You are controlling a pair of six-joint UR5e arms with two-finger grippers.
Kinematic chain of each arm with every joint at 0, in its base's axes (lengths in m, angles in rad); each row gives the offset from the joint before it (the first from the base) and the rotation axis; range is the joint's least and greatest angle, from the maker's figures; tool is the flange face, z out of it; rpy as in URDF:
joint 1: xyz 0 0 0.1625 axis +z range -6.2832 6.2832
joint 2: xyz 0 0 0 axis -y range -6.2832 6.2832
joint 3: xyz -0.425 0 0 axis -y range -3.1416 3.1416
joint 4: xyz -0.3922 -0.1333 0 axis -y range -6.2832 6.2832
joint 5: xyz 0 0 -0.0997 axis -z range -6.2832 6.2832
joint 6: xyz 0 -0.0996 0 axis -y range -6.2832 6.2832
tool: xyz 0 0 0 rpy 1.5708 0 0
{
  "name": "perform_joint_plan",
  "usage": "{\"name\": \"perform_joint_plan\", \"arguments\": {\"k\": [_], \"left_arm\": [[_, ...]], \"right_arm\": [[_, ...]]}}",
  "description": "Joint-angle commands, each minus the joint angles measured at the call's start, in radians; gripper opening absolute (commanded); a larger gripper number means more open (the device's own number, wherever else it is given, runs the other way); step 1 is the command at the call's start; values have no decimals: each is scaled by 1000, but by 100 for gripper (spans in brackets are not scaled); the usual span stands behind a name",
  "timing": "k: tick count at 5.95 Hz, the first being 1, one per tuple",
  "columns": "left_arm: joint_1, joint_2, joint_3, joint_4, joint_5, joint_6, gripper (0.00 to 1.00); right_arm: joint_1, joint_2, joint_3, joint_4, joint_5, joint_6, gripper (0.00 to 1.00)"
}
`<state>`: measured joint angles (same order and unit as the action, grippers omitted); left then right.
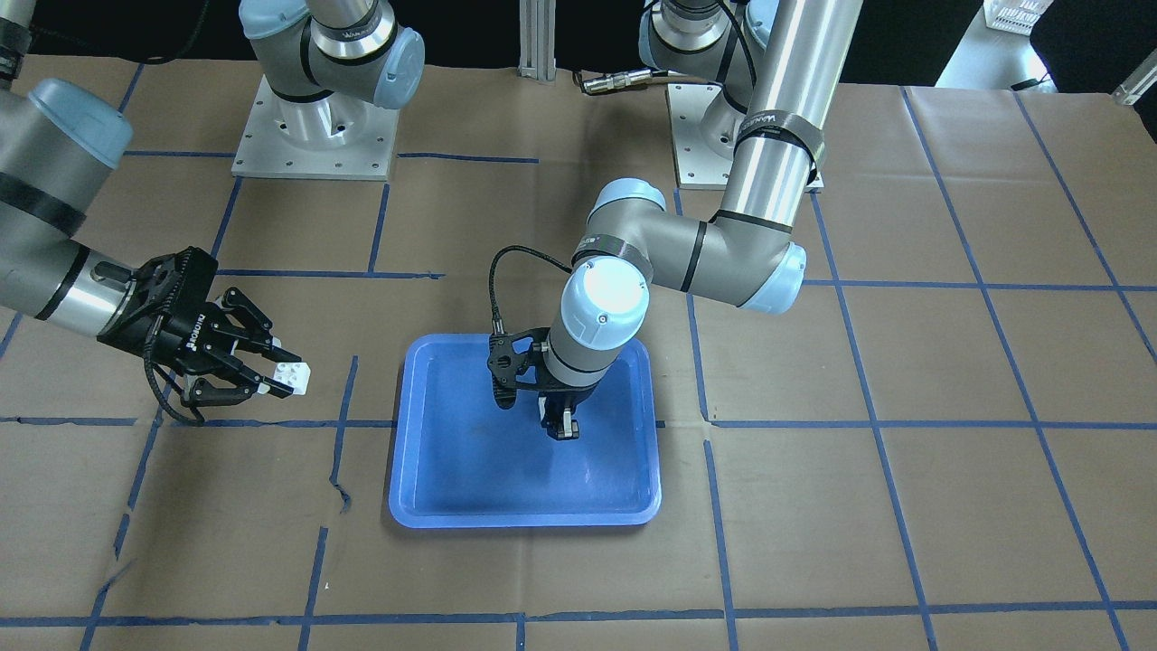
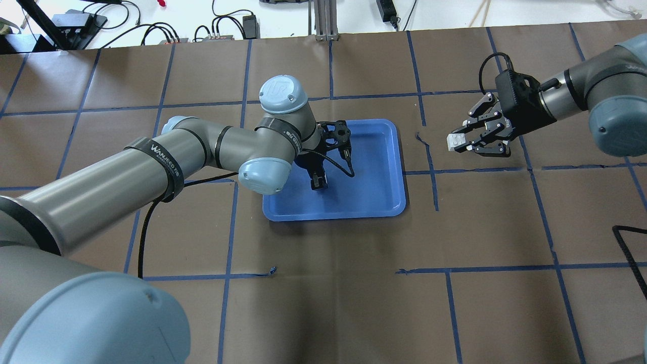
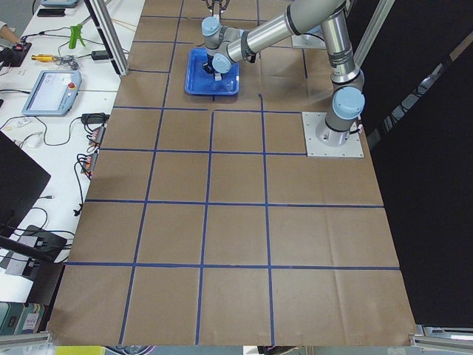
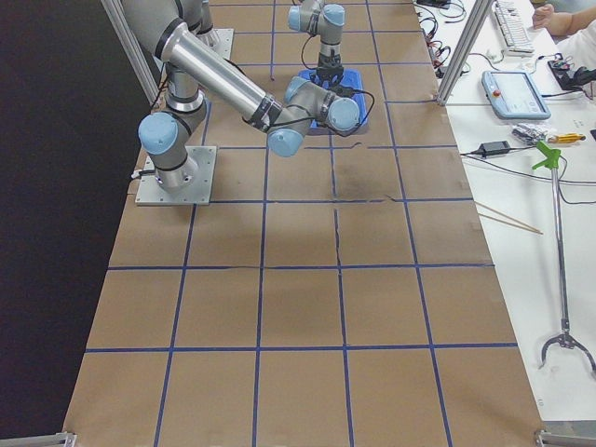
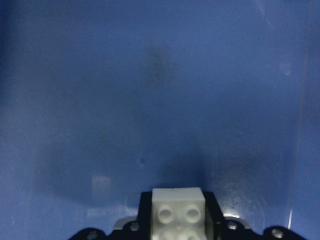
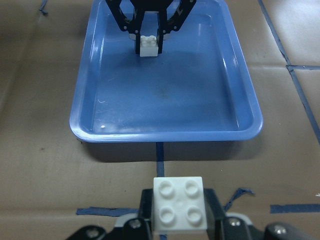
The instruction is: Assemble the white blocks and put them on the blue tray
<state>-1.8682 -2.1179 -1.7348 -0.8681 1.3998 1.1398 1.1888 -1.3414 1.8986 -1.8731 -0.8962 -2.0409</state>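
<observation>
The blue tray (image 1: 524, 517) lies mid-table and also shows in the overhead view (image 2: 354, 212). My left gripper (image 1: 562, 427) points down over the tray's floor, shut on one white block (image 6: 149, 45). That block fills the bottom of the left wrist view (image 5: 177, 212) and hangs just above the blue floor (image 5: 150, 100). My right gripper (image 2: 462, 143) hovers above the paper beside the tray, off its short side. It is shut on the other white block (image 2: 455, 142), studs showing (image 6: 178, 204), aimed at the tray (image 6: 165, 135).
Brown paper with a blue tape grid covers the table. The two arm base plates (image 1: 312, 136) (image 1: 696, 145) stand at the robot's side. A loose, curled end of tape lies beside the tray. A desk with tools and a pendant (image 4: 517, 93) stands along one side of the table.
</observation>
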Motion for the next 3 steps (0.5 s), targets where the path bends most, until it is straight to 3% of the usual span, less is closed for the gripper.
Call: {"name": "perform_joint_plan", "arguments": {"k": [1, 3], "left_arm": [[1, 16, 1, -6, -54, -2, 90], [7, 85, 26, -6, -45, -71, 99]], "right_arm": [[2, -2, 11, -1, 3, -1, 39], [2, 2, 11, -9, 3, -1, 39]]}}
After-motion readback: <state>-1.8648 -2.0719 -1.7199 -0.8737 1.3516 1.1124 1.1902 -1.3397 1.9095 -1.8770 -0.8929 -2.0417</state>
